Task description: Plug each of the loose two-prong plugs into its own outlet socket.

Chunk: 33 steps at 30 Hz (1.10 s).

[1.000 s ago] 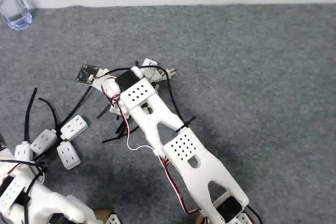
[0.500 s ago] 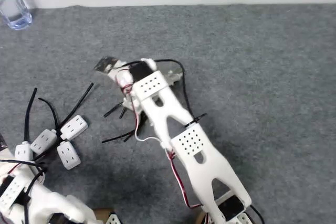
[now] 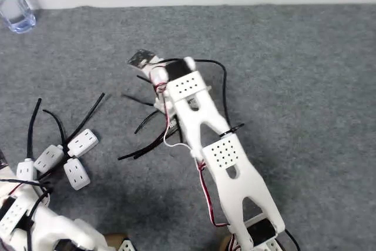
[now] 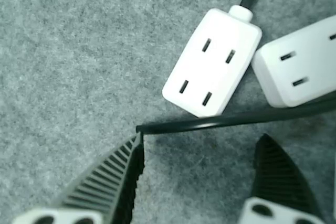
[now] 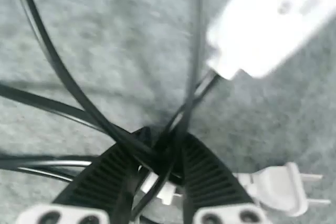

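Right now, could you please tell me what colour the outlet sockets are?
White outlet sockets with dark slots, clearest in the left wrist view.

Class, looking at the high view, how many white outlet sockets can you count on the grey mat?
4, clustered lower left: the upper socket, the middle socket, the lower socket and the leftmost socket. More may hide under the right arm.

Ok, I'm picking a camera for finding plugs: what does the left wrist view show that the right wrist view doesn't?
Left wrist, not right: the left gripper, open, near a socket with its slots in plain sight. Right wrist, not left: the right gripper shut on black cables, and a two-prong plug. Both: grey mat, black cable, white plastic housing.
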Tool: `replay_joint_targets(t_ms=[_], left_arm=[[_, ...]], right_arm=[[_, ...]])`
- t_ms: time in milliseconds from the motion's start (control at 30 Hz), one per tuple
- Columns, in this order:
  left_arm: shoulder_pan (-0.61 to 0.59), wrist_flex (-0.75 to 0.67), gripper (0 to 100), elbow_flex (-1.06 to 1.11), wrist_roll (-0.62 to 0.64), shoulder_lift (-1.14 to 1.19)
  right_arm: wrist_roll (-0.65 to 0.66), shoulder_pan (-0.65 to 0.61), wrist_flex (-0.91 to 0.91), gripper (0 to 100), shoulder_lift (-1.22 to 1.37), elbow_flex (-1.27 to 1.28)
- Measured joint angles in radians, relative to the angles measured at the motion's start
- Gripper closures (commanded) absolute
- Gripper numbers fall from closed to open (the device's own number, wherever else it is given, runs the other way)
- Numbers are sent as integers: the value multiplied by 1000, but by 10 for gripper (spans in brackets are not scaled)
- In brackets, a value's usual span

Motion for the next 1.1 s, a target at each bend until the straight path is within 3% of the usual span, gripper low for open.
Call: replay_joint_targets(t_ms=[467, 800, 967, 1100], left_arm=[[0, 0, 683, 0, 0, 0], [0, 0, 683, 0, 0, 0], [0, 0, 683, 0, 0, 0], [0, 0, 683, 0, 0, 0]], right_arm=[[29, 149, 0, 991, -399, 485], [161, 388, 0, 991, -726, 752], [239, 367, 0, 991, -750, 937], [250, 324, 0, 977, -755, 948]])
